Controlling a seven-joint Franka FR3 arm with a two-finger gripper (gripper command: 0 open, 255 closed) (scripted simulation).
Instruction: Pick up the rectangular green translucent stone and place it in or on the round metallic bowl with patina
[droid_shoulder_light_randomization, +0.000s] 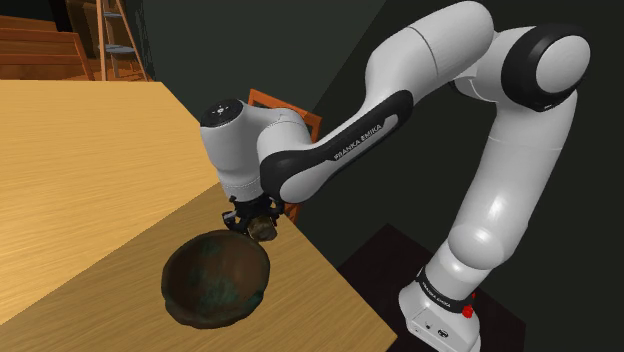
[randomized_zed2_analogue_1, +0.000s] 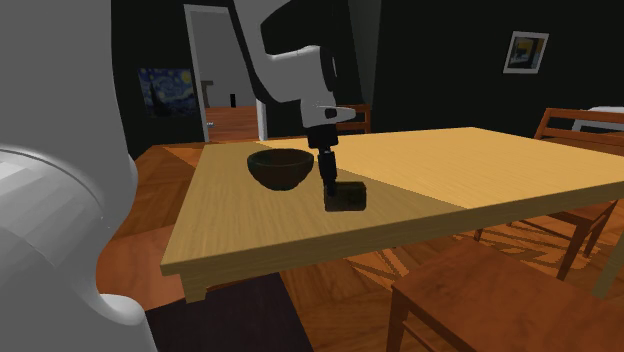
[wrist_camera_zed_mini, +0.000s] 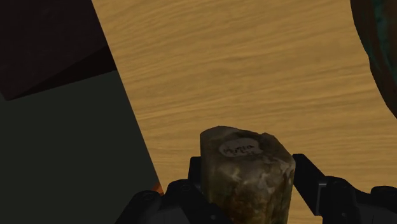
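Claw (droid_shoulder_light_randomization: 254, 222) is pinching the mottled brownish stone (wrist_camera_zed_mini: 247, 175) just beside the dark bowl (droid_shoulder_light_randomization: 214, 278), close to the table (droid_shoulder_light_randomization: 80, 170) edge, so a loose grip on that lumpy thing or a bump on the rim could send it tumbling off the table
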